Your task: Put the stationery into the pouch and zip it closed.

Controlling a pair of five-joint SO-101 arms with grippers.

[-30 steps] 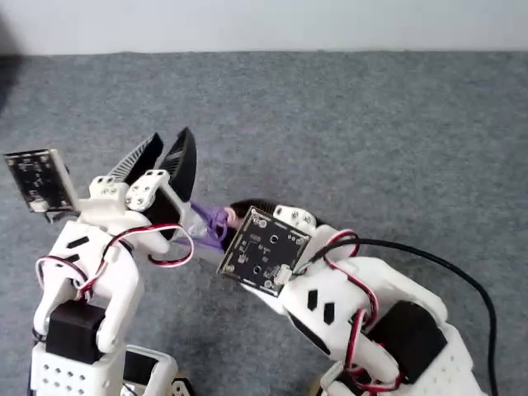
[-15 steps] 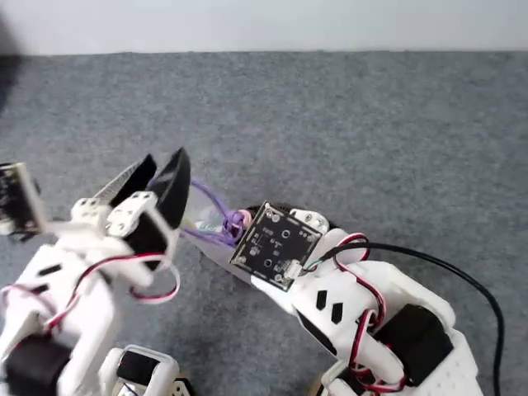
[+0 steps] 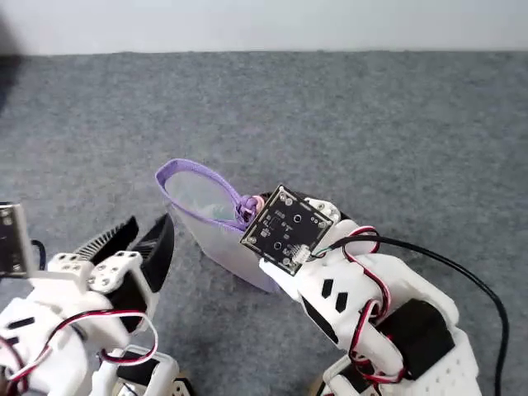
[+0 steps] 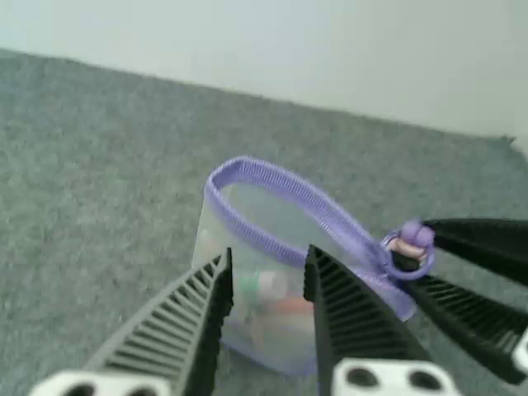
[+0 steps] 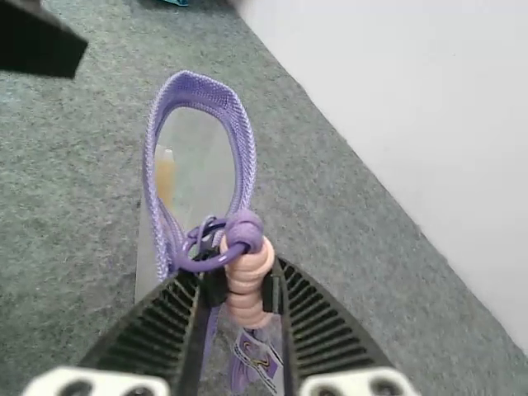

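Grey carpet [image 3: 371, 124] below a pale wall [image 3: 247, 25]; clear pouch [image 3: 219, 239] held by its zip pull, mouth agape.

Right gripper [image 5: 239, 272] has its fingers clamped on the pink-and-purple zip pull [image 5: 245, 264] at the pouch's right-hand end, just left of centre in the high view; its white arm [image 3: 371, 305] runs off to the lower right of the frame; left gripper [image 4: 268, 257] has its fingers spread with nothing between them, near the pouch's side but apart from it, in the lower left of the high view; the pouch stands upright, its purple zip band [image 5: 239, 132] forming an open loop; coloured stationery [image 4: 272, 289] shows blurred through the clear wall, low inside.
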